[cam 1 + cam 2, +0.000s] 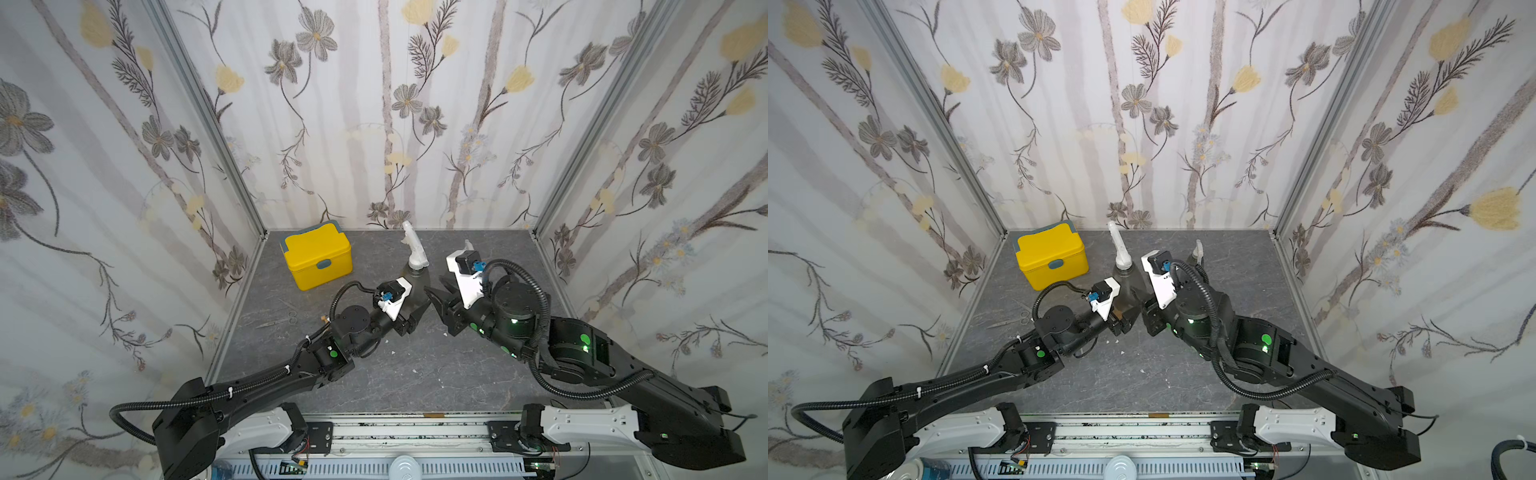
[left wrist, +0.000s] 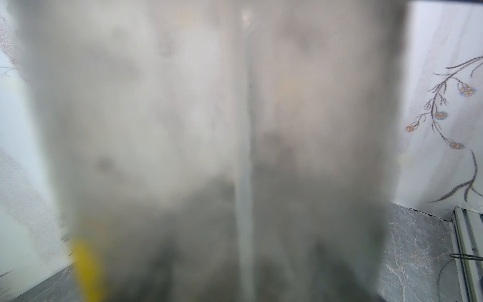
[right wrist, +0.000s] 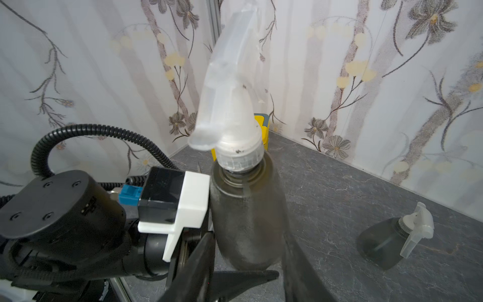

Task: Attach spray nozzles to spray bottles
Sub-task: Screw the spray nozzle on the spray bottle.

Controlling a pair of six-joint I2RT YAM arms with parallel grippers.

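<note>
- The left gripper (image 1: 415,313) comes from about 8 o'clock and is closed around the lower body of a grey bottle (image 1: 417,291). It holds the bottle upright near the middle of the table (image 1: 415,374), a little toward 12 o'clock.
- A whitish nozzle (image 1: 413,249) sits on the neck of this bottle, and its spout points up toward 12 o'clock.
- In the left wrist view the bottle (image 2: 156,130) fills almost all as a grey blur, with a pale tube (image 2: 244,196) running through its middle.
- The right gripper (image 1: 436,297) reaches in from about 4 o'clock, just beside the same bottle.
- In the right wrist view its fingers (image 3: 198,264) stand apart on both sides of the bottle's lower part. One finger is blurred, so I cannot tell if they press on it.
- A second bottle (image 3: 379,243), also grey, is at about 1 o'clock, well apart from the held one, with its own nozzle (image 3: 418,224) on the neck.
- A yellow box (image 1: 318,259) stands at about 10 o'clock, with its lid on.
- Small scissors (image 1: 284,319) lie flat at about 9 o'clock, near the left arm.
</note>
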